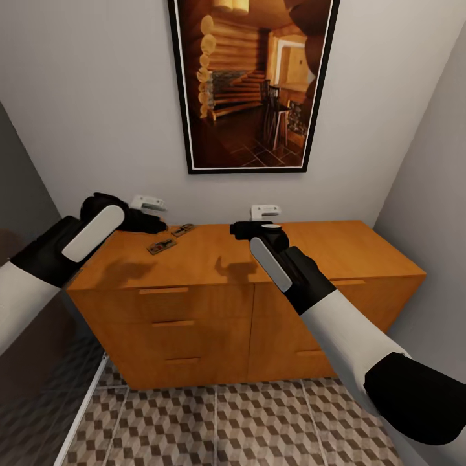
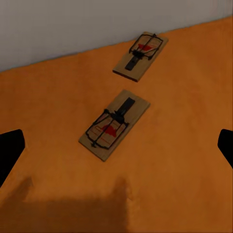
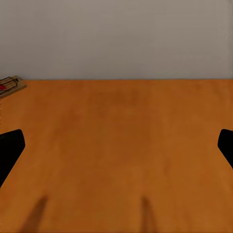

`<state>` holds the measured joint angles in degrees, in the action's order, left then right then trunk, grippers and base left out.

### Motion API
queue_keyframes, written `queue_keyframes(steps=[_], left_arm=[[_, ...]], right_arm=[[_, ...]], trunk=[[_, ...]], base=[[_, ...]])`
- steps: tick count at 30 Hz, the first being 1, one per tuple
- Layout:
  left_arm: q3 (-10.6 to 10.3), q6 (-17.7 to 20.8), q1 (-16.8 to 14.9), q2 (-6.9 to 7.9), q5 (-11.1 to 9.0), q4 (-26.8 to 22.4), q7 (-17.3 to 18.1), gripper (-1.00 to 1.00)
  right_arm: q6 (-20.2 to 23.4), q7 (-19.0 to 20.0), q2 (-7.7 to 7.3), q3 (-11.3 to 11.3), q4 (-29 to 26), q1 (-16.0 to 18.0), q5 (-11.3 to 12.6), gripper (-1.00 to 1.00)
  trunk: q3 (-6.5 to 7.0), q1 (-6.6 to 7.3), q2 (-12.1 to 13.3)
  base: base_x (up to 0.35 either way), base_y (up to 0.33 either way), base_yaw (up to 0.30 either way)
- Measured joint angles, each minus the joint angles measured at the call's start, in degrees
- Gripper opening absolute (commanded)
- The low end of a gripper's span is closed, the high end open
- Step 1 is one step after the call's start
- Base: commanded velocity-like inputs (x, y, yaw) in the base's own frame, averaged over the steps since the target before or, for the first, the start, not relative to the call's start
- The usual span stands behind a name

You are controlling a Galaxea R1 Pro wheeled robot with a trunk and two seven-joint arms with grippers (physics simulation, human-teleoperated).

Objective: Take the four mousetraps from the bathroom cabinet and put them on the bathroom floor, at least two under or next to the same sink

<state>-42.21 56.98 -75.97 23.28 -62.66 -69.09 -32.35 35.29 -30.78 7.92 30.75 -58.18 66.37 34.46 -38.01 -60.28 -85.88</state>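
Observation:
Two mousetraps lie on the left part of the orange-brown cabinet [image 1: 246,304] top: a nearer mousetrap [image 1: 162,246] [image 2: 115,125] and a farther mousetrap [image 1: 183,229] [image 2: 141,56] close to the wall. My left gripper [image 1: 152,224] [image 2: 116,148] hovers open just above and behind the nearer one, its black fingertips [image 2: 9,150] far apart. Over the middle of the cabinet top, my right gripper [image 1: 243,230] [image 3: 116,145] is open with nothing between its fingers. The corner of one mousetrap [image 3: 9,86] peeks in at the edge of the right wrist view.
The cube-patterned bathroom floor [image 1: 259,427] runs in front of the cabinet. A large framed picture [image 1: 252,84] hangs on the wall above it. A dark glass panel [image 1: 32,388] stands at the left and a grey wall [image 1: 433,194] closes the right side.

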Motion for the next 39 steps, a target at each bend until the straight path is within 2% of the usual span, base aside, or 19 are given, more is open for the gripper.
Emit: queue_keyframes(steps=[5,8,12,13,16,17,20,21,25,26,29,30,34,35,39], left_arm=[[-0.01,-0.07,-2.86,-0.53,0.03,4.05,0.83,1.00],[-0.03,-0.09,-4.36,-0.65,0.07,6.51,3.19,1.00],[-0.13,-0.18,-7.07,-0.72,0.32,11.01,10.06,1.00],[-0.18,-0.25,-7.86,-0.74,0.88,12.39,12.81,1.00],[-0.23,-0.33,-8.72,-0.75,2.70,13.93,17.17,1.00],[-0.25,-0.36,-9.05,-0.76,4.57,14.52,20.10,1.00],[-0.26,-0.40,-9.34,-0.76,8.21,15.08,24.95,1.00],[-0.28,-0.43,-9.45,-0.82,10.74,15.27,28.18,1.00],[-0.38,-0.45,-9.53,-0.88,15.96,15.51,34.76,1.00],[-0.40,-0.42,-9.54,-0.86,18.49,15.59,38.02,1.00],[-0.39,-0.41,-9.55,-0.80,22.78,15.72,43.61,1.00],[-0.38,-0.40,-9.53,-0.78,25.31,15.76,47.14,1.00],[-0.37,-0.41,-9.46,-0.72,29.96,15.79,53.65,1.00],[-0.37,-0.42,-9.42,-0.70,32.01,15.79,56.30,1.00],[-0.36,-0.46,-9.29,-0.45,36.94,15.78,61.53,1.00]], right_arm=[[0.00,0.00,0.01,0.22,-0.02,0.00,-0.03,1.00],[0.00,0.00,0.01,0.42,-0.03,0.00,-0.06,1.00],[-0.01,0.00,0.01,0.56,-0.04,0.00,-0.07,1.00],[-0.04,0.00,0.04,0.60,-0.04,0.00,-0.07,1.00],[-0.06,0.00,0.07,0.63,-0.04,0.00,-0.07,1.00],[-0.07,0.00,0.08,0.64,-0.04,0.00,-0.07,1.00],[-0.08,0.00,0.08,0.65,-0.04,0.00,-0.07,1.00],[-0.08,0.00,0.09,0.65,-0.04,0.00,-0.07,1.00],[-0.08,0.00,0.09,0.66,-0.04,0.00,-0.07,1.00],[-0.08,0.00,0.09,0.66,-0.04,0.00,-0.07,1.00],[-0.09,0.00,0.10,0.66,-0.04,0.00,-0.07,1.00],[-0.09,0.00,0.11,0.66,-0.04,0.00,-0.07,1.00],[-0.09,0.00,0.14,0.66,-0.07,0.00,-0.07,1.00],[-0.09,0.00,0.14,0.66,-0.09,0.00,-0.07,1.00],[-0.08,-0.01,0.15,0.66,-0.06,0.00,-0.07,1.00]], trunk=[[0.00,0.00,0.00],[0.00,0.00,0.00],[0.00,0.00,0.00],[0.00,0.00,0.00],[0.00,0.00,0.00],[0.00,0.00,0.00],[0.00,0.00,0.00],[0.00,0.00,0.00],[0.00,0.00,0.00],[0.00,0.00,0.00],[0.00,0.00,0.00],[0.00,0.00,0.00],[0.00,0.00,0.00],[0.00,0.00,0.00],[0.00,0.00,0.00]], base=[[0.000,0.000,0.000],[0.000,0.000,0.000],[0.000,0.000,0.000],[0.000,0.000,0.000],[0.000,0.000,0.000],[0.000,0.000,0.000],[0.000,0.000,0.000],[0.000,0.000,0.000],[0.000,0.000,0.000],[0.000,0.000,0.000],[0.000,0.000,0.000],[0.000,0.000,0.000],[0.000,0.000,0.000],[0.000,0.000,0.000],[0.000,0.000,0.000]])
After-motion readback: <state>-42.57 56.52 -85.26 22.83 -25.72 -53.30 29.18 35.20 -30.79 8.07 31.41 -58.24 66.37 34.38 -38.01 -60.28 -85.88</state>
